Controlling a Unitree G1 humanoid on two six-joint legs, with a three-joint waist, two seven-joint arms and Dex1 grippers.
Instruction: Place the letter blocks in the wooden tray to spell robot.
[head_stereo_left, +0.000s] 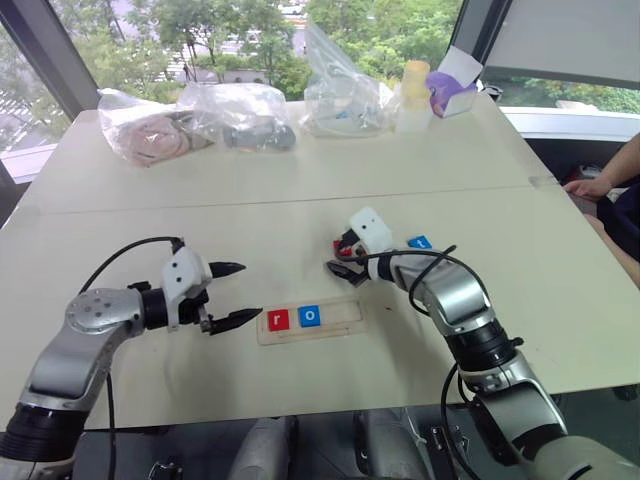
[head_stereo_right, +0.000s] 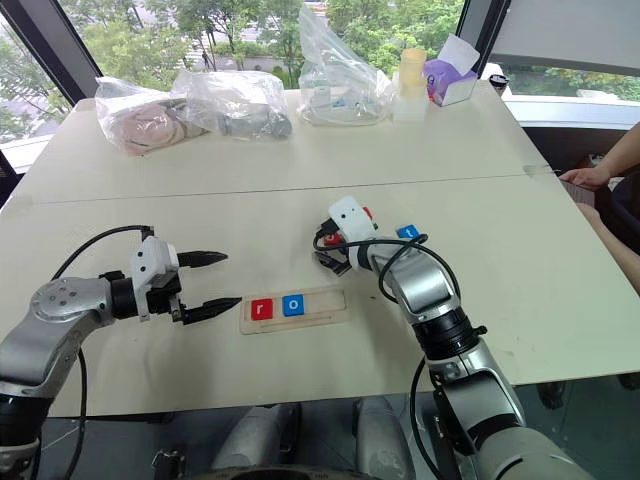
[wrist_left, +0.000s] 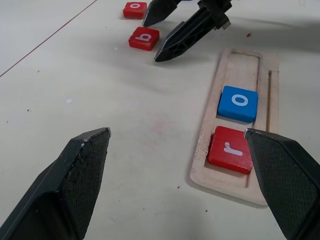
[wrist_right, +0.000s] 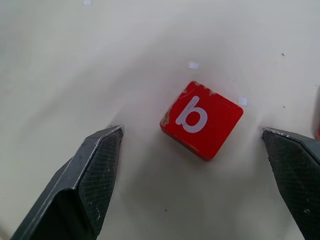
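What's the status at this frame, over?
Both grippers open: left gripper beside the wooden tray, right gripper straddling the red b block. Red r, blue o seated. Nothing blocking.

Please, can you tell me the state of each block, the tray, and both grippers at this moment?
r block: in tray, first slot.
blue o block: in tray, second.
b block: on table, between right gripper's fingers.
red o block: on table.
wooden tray: partly filled.
left gripper: open.
right gripper: open.

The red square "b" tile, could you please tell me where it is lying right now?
The red square "b" tile lies flat on the white table, between the open right claw's fingers, beyond the pale wooden tray.
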